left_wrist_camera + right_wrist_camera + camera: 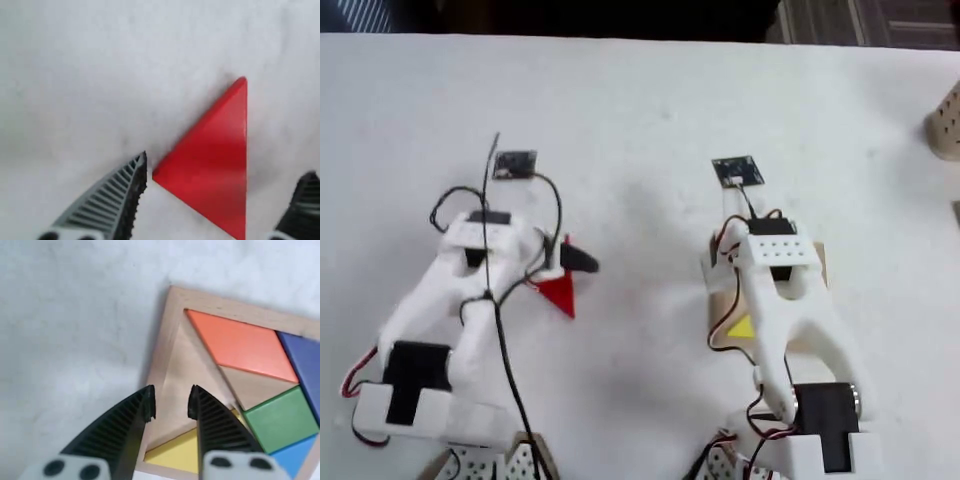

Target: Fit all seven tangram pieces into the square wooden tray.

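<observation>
While the left tool (225, 169) gapes wide astride the red triangle (210, 175), on the worktop (75, 75) well apart from the tray (163, 340), an off-centre squeeze could skid it away; the right tool (171, 402), nearly closed, empty, hangs over the tray

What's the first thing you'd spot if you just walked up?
The bright red triangle jumps out, lying flat on the white table with the left gripper open on either side of it. Next comes the wooden tray under the right gripper, already holding an orange piece, a green piece and a yellow piece, with bare wood between them.
</observation>
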